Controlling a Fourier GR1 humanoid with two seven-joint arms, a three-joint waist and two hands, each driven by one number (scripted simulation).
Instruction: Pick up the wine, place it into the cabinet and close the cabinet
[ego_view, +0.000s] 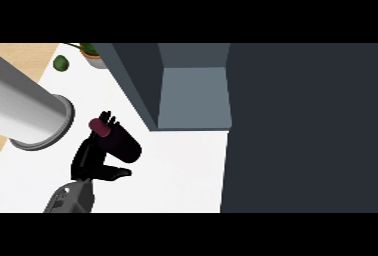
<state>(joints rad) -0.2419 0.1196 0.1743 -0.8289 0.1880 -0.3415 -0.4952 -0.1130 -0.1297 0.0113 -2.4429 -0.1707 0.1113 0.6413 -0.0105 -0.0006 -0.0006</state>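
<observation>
Lower left of the frame: the left hand (92, 161) is open beside the dark wine bottle (124, 144), which stands on the white tabletop (177, 170). Farther, at upper centre, the cabinet (193, 95) stands open. The bottle might clip the cabinet's left wall on entry, or brush the nearby grey cylinder (29, 112).

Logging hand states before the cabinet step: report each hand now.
Left hand: open beside the wine bottle.
Right hand: not in view.
</observation>
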